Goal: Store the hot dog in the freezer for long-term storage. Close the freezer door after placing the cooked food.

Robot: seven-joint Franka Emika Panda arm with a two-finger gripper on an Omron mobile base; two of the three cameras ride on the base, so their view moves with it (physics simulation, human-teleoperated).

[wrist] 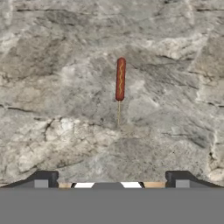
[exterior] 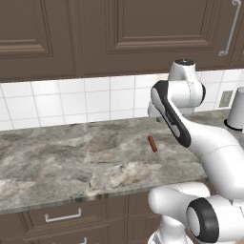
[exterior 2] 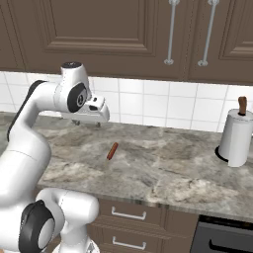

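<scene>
- The hot dog (exterior: 152, 143) lies flat on the grey marbled countertop (exterior: 71, 157), alone, on open stone roughly midway between the counter's front edge and the white tiled backsplash (exterior: 71, 102); from the right base camera it (exterior 2: 112, 151) lies slanted, its far end tipped towards the paper towel roll (exterior 2: 236, 136)
- In the hand view the hot dog (wrist: 120, 79) is a thin reddish-brown stick with a wavy yellow line along it; it lies lengthwise away from the camera, up-frame of the fingertips and apart from them
- The gripper (wrist: 111, 179) hangs above the countertop, clear of the hot dog, touching nothing; its two dark fingertips (wrist: 45, 179) stand wide apart with bare stone between them, so the jaws are spread and empty
- From the right base camera the hand (exterior 2: 91, 112) sits over the countertop behind the hot dog, nearer the backsplash
- The paper towel roll stands upright on a dark base well to the far side of the hot dog, close to the backsplash
- Dark brown wall cabinets (exterior 2: 123, 34) with long grey handles hang above the backsplash; drawers (exterior 2: 128, 217) with grey pulls run below the countertop
</scene>
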